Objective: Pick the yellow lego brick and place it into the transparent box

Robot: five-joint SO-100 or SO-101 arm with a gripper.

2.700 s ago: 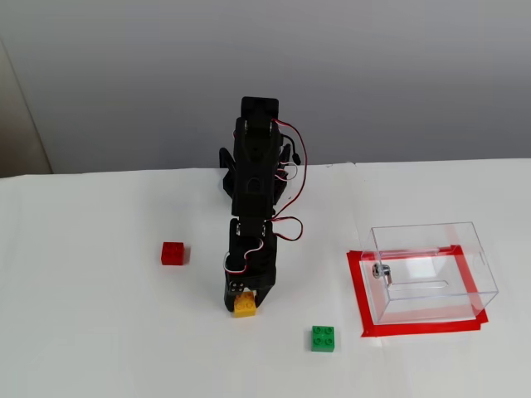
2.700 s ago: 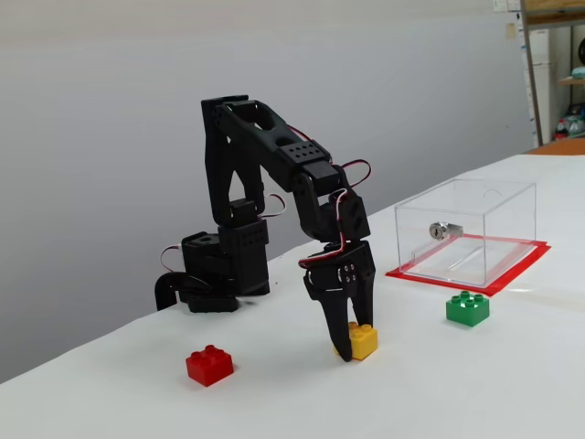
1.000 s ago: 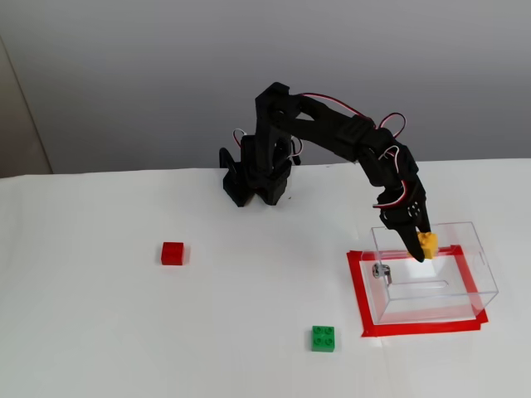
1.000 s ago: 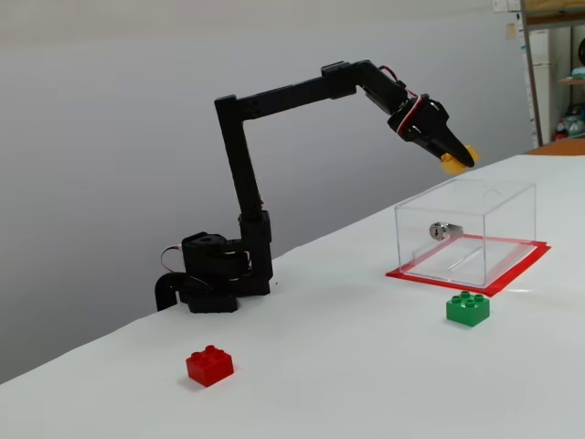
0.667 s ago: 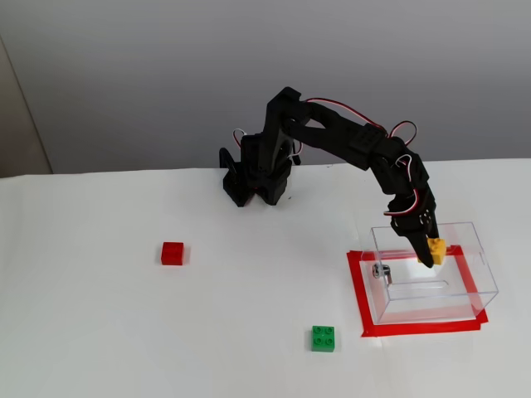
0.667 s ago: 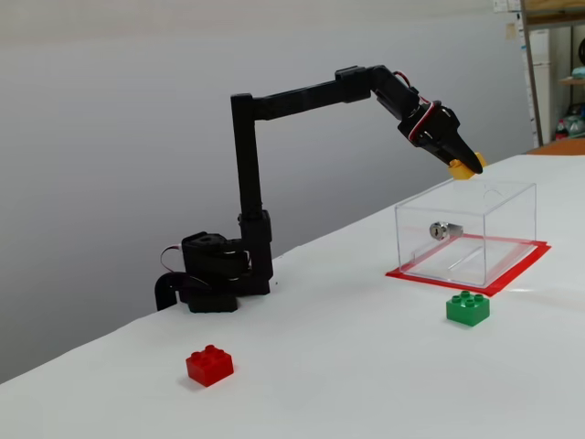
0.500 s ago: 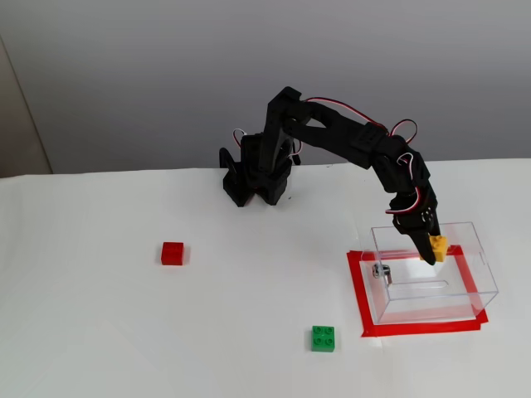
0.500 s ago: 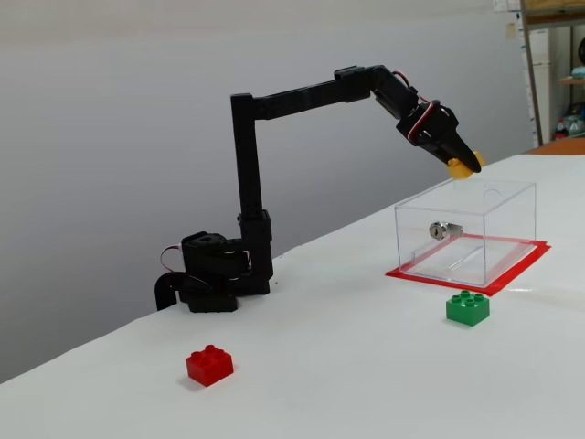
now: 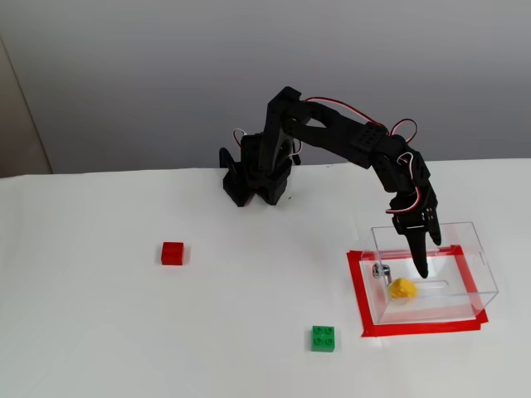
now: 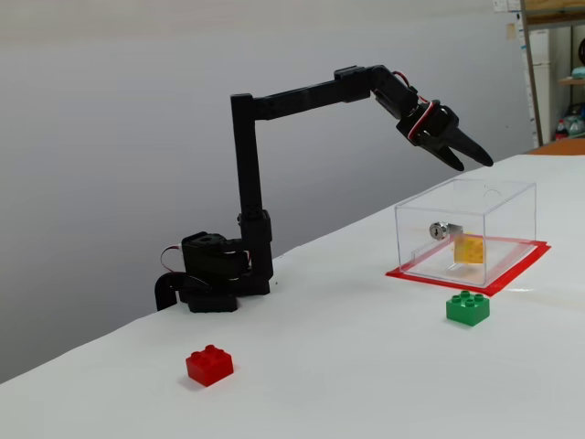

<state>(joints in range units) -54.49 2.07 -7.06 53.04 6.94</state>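
A white table runs under a plain grey wall; the gripper hangs above the transparent box, fingers spread and empty; the yellow lego brick sits tilted inside the box, seemingly on its floor; the risk is that a low retreat clips the rim and drags the box off its red tape toward the green brick.

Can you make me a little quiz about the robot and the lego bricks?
1. True or false: the yellow lego brick is inside the transparent box.
2. Which brick sits nearest the box: A red, B green, C blue?
3. Fill in: the gripper above the box is ____ and empty.

Key:
1. True.
2. B, the green brick; the red brick lies far off to the left in that fixed view.
3. Open.
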